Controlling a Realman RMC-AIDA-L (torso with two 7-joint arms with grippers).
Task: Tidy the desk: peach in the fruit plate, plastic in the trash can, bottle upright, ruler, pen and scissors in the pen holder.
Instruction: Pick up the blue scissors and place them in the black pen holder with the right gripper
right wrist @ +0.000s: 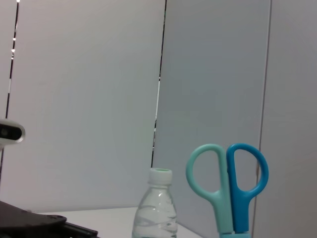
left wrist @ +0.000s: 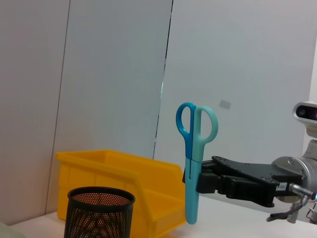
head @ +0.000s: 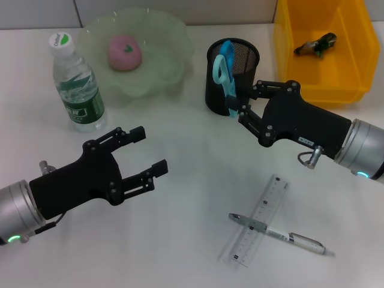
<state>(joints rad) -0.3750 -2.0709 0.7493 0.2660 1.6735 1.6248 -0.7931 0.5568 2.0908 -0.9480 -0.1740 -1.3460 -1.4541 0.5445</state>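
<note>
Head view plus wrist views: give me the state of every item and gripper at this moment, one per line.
Scissors: upright, gripped, not yet in holder.
Pen holder: upright.
Right gripper: shut on scissors beside holder.
Left gripper: open, holding nothing.
Bottle: upright, capped.
Peach: in fruit plate.
Plastic: in trash can.
Ruler: flat on desk.
Pen: lying across ruler.

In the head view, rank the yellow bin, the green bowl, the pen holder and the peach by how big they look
Largest to smallest:
1. green bowl and yellow bin, too alike to rank; the bin is cut off by the frame
2. pen holder
3. peach
</note>
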